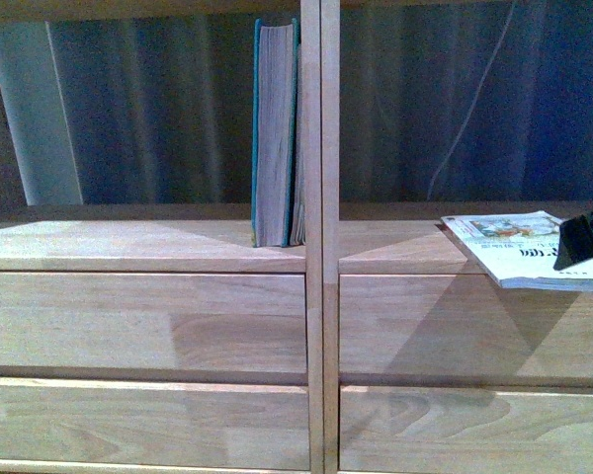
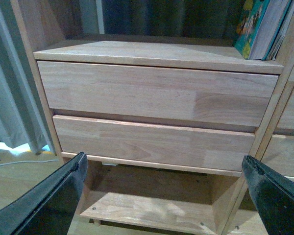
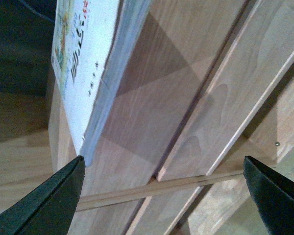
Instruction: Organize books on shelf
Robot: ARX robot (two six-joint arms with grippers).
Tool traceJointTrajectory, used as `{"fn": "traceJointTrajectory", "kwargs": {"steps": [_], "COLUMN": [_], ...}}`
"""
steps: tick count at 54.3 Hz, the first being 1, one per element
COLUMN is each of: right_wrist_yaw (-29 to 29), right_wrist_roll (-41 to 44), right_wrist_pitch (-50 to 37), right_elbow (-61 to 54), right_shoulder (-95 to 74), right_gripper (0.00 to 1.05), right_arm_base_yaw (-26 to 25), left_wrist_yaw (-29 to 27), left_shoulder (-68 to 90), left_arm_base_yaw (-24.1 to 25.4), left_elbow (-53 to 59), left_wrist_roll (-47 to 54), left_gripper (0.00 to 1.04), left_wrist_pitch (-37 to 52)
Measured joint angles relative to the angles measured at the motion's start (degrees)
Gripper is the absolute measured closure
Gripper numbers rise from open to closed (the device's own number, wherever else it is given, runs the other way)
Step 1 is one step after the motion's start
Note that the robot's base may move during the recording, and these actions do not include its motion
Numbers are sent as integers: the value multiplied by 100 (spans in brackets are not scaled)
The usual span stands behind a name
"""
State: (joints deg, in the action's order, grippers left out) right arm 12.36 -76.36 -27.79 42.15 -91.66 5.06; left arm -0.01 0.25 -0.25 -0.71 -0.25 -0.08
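The light-wood shelf (image 1: 178, 242) fills the front view. A tall teal book (image 1: 274, 138) stands upright in the left compartment against the centre divider (image 1: 321, 197), with thinner books behind it. A thin white paperback (image 1: 519, 252) lies flat on the right compartment's ledge, jutting over the front edge. My right gripper (image 1: 585, 237) shows at the right edge just by that paperback; in the right wrist view it (image 3: 164, 196) is open, the paperback (image 3: 85, 58) beside one finger, nothing between the jaws. My left gripper (image 2: 164, 196) is open and empty, low before the left drawers (image 2: 157, 93).
Two plain drawer fronts (image 1: 143, 321) sit under each compartment. A dark curtain (image 1: 148, 109) hangs behind the shelf, with a white cable (image 1: 469, 109) on the right. An open bottom compartment (image 2: 147, 210) lies below the left drawers; a pale curtain (image 2: 12, 98) hangs beside the unit.
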Motion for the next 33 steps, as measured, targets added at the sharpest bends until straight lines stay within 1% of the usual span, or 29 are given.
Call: {"fn": "traceJointTrajectory", "kwargs": {"steps": [14,33], "right_wrist_yaw": [-57,-140], "right_wrist_roll": [-232,-389], "right_wrist_pitch": [120,168], "right_elbow": [732,1200], "right_shoulder": [-256,-778], "right_gripper": [7,7], "right_arm_base_yaw": [-149,-293], "left_wrist_yaw": [0,0], "left_shoulder": [0,0], "left_arm_base_yaw": [0,0], "left_elbow": [0,0], "left_wrist_roll": [0,0], "left_gripper": [7,7], "left_wrist_pitch": [0,0]}}
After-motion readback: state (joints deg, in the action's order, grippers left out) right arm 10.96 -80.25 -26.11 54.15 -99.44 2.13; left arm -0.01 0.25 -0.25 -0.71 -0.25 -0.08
